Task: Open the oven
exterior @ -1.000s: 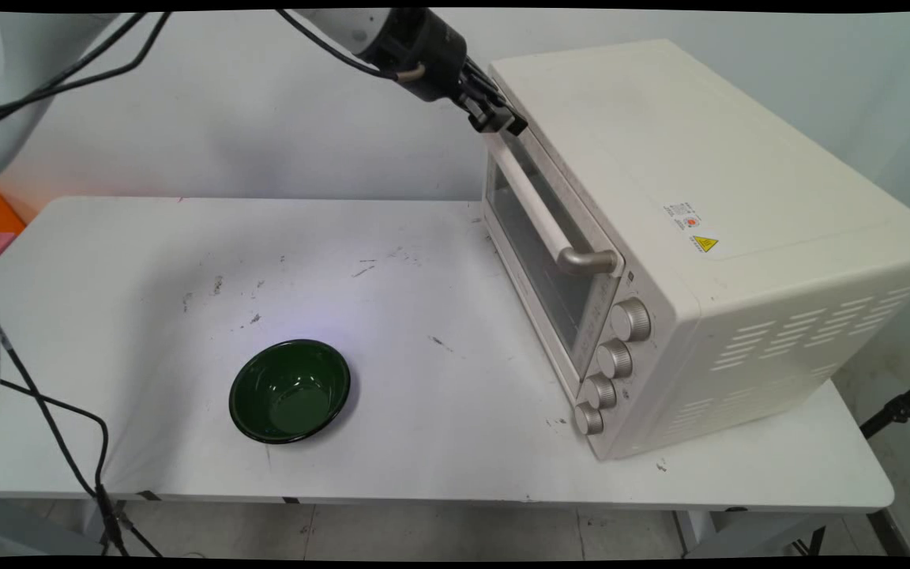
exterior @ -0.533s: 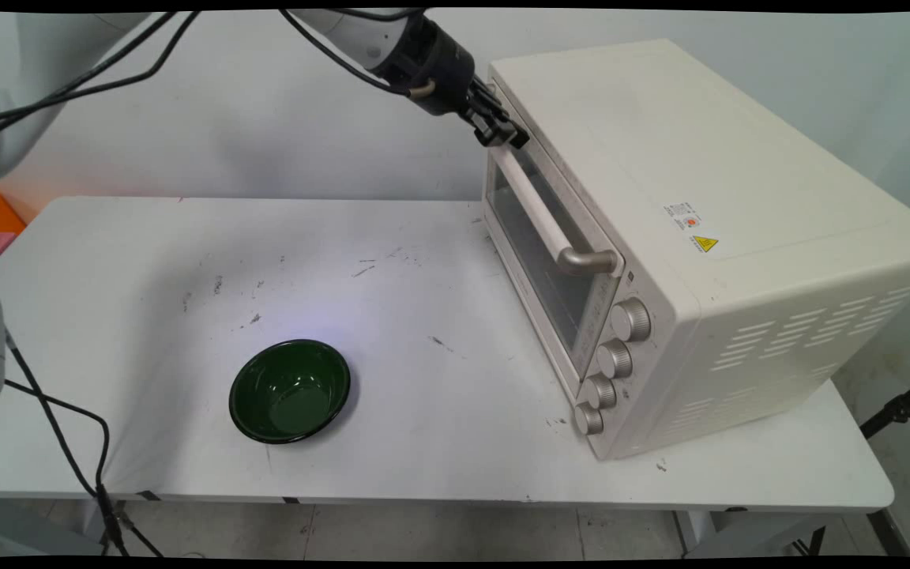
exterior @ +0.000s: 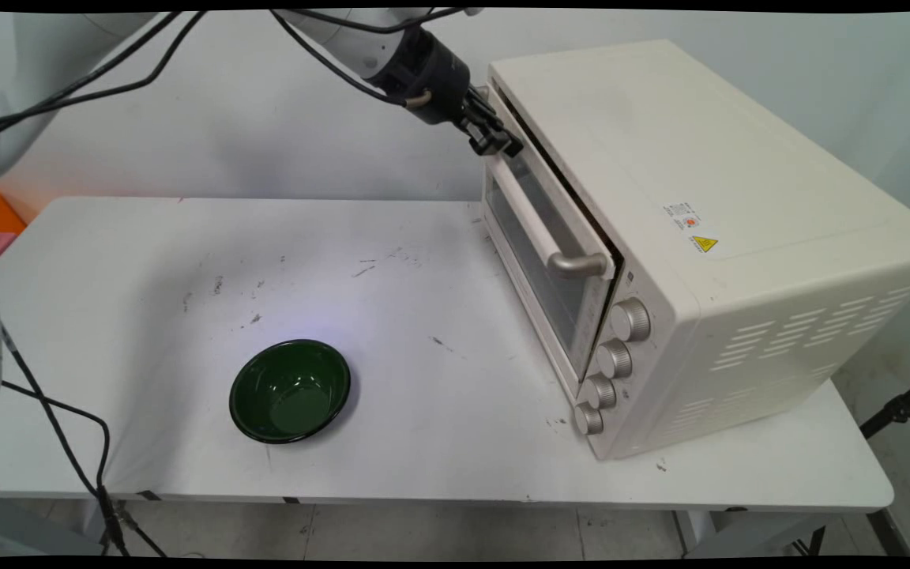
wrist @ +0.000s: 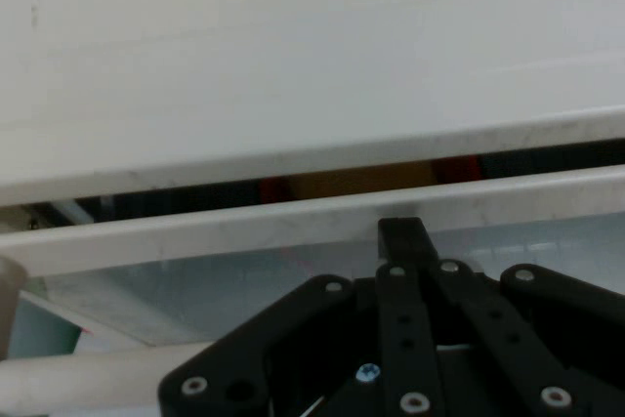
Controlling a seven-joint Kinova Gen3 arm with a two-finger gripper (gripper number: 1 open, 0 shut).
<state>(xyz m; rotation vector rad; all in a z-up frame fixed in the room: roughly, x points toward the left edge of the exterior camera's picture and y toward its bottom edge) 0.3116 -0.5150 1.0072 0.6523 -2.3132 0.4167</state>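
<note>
Gripper: black two-finger gripper (exterior: 500, 143) touches the top edge of the cream metal toaster oven's (exterior: 708, 237) glass door (exterior: 543, 249); finger state unclear.
Door: slightly ajar.
Bowl: dark green round bowl (exterior: 290, 390) well apart from the oven, on the white table (exterior: 147, 316).

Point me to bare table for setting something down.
Bare: far left of the table, behind the green bowl; also between bowl and toaster oven. Crowded: at the oven door, ajar at its top, with the pincer against it.

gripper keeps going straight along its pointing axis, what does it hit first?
Most likely the oven door's top edge: the gripper already sits against it, with the open gap just beyond. Depth is unclear.
</note>
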